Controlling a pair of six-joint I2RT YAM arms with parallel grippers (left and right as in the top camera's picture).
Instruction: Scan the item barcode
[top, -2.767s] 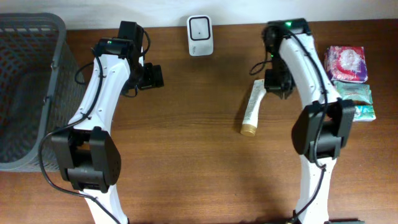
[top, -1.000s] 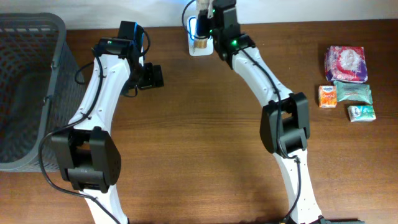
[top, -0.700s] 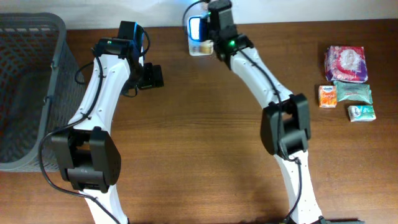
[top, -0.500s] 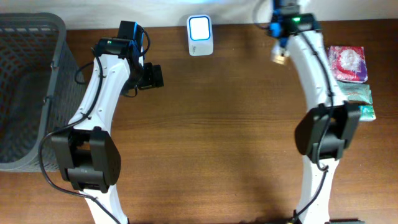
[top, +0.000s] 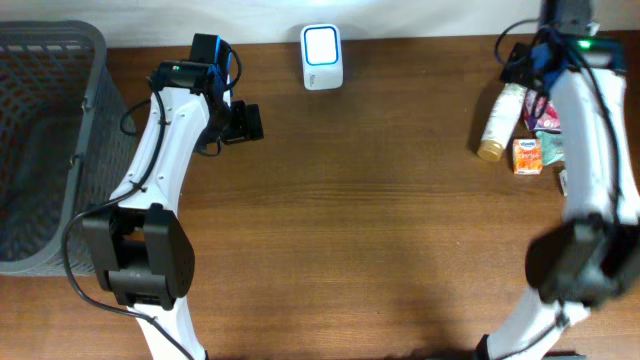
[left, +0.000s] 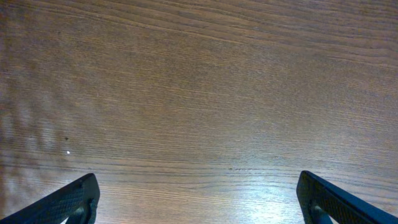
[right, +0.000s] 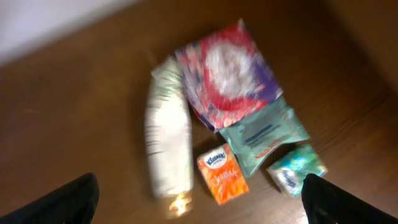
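The item, a white tube with a gold cap (top: 499, 120), lies on the table at the right, cap toward the front. In the blurred right wrist view the tube (right: 168, 149) lies below my jaws and touches neither finger. My right gripper (top: 525, 68) (right: 199, 199) hovers above the tube's far end, open wide. The white scanner (top: 322, 45) stands at the back centre with its screen lit. My left gripper (top: 248, 122) (left: 200, 202) hangs open over bare wood left of the scanner.
Right of the tube lie a pink-and-purple packet (right: 230, 71), a teal wipes pack (right: 264, 137), an orange tissue pack (top: 527, 155) (right: 221, 174) and a small teal pack (right: 297, 168). A grey basket (top: 50, 150) fills the left edge.
My right gripper carried the tube from the scanner across to the right side and opened; the tube now lies beside the packets. The left arm has not moved.
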